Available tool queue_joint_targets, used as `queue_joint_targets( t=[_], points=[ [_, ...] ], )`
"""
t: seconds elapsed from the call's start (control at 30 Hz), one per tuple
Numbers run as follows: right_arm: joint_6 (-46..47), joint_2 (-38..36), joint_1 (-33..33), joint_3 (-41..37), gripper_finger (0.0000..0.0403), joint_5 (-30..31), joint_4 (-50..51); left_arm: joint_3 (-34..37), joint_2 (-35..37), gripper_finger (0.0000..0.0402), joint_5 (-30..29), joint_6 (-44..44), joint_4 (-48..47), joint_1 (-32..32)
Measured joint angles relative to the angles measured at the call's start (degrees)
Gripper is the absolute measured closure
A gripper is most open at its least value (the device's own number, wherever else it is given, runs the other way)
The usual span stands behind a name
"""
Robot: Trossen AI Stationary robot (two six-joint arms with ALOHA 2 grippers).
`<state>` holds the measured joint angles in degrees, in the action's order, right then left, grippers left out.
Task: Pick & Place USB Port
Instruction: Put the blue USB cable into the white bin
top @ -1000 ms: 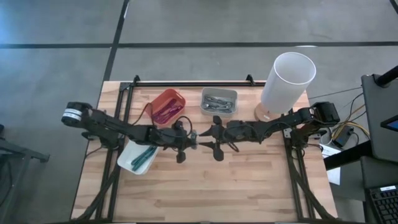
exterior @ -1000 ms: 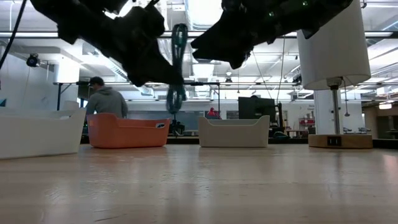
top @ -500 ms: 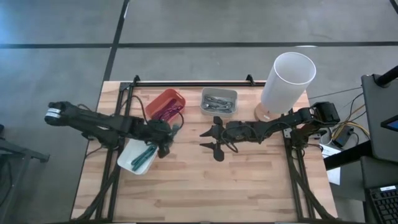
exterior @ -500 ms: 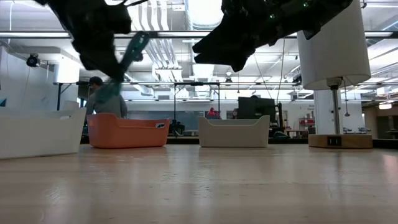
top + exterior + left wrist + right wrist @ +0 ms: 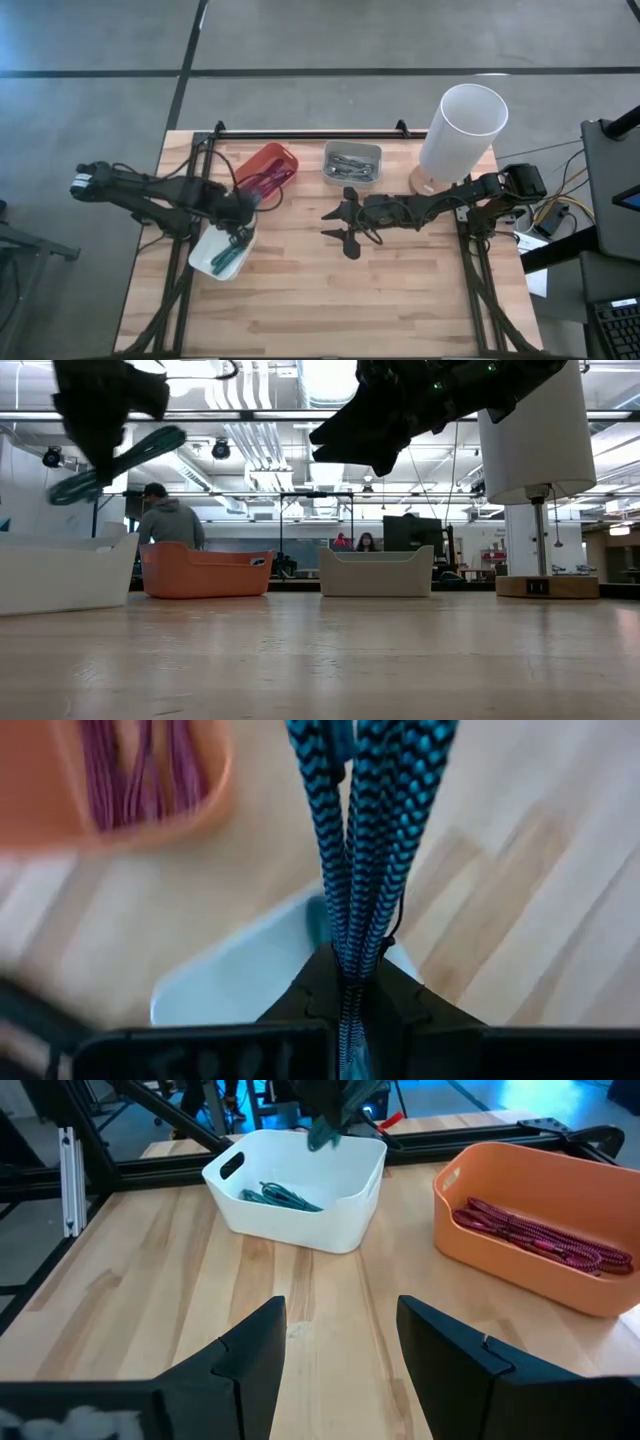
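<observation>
Swinging away from mid-tabletop (image 5: pixel 330 300) since the earlier frames, the left claw (image 5: pixel 243 212) is now hanging over the white bin (image 5: pixel 210 258), pinching the teal braided cable (image 5: pixel 360 850) whose ends are cut off, while the right claw (image 5: pixel 335 222) is waiting spread mid-tabletop.

arms: two, dark, slim and jointed
left arm (image 5: pixel 160 197): pale silver band at its outer end
right arm (image 5: pixel 440 203): boxy black block at its base, thin cables along it
right gripper (image 5: pixel 340 1345): two matte black, flat, angular fingers
</observation>
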<state>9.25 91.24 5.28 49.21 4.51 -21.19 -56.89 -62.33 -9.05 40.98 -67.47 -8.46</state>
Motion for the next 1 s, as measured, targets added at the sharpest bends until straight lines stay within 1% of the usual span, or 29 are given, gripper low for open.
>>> queue_joint_targets(
  t=[0.13, 0.23, 0.43, 0.6, 0.77, 0.9, 1.0],
  points=[
    [0.23, 0.00, -0.02, 0.00, 0.0213, 0.02, 0.00, 0.93, 0.02, 0.0381, 2.89, 5.68, -5.23, -1.75],
    [0.23, 0.00, 0.00, 0.00, 0.0213, 0.02, 0.00, 1.01, 0.07, 0.0381, 3.60, 10.00, -8.72, -3.84],
    [0.23, 0.00, -0.02, 0.00, 0.0213, 0.02, 0.00, 2.41, 0.28, 0.0381, 5.57, 16.38, -10.50, -8.56],
    [0.28, 0.00, -0.01, 0.00, 0.0213, 0.02, 0.00, 6.57, 0.26, 0.0381, 6.21, 19.57, -9.47, -10.77],
    [1.49, 0.00, -0.02, 0.00, 0.0213, 0.02, 0.00, 11.96, 0.24, 0.0381, 12.50, 20.00, -4.73, -11.00],
    [1.42, 0.00, 0.00, 0.00, 0.0213, 0.02, 0.00, 16.44, 0.24, 0.0380, 16.40, 20.20, -0.78, -11.00],
    [1.34, 0.00, -0.02, 0.00, 0.0213, 0.02, 0.00, 19.29, 0.24, 0.0380, 16.98, 19.85, 0.97, -11.00]
  ],
)
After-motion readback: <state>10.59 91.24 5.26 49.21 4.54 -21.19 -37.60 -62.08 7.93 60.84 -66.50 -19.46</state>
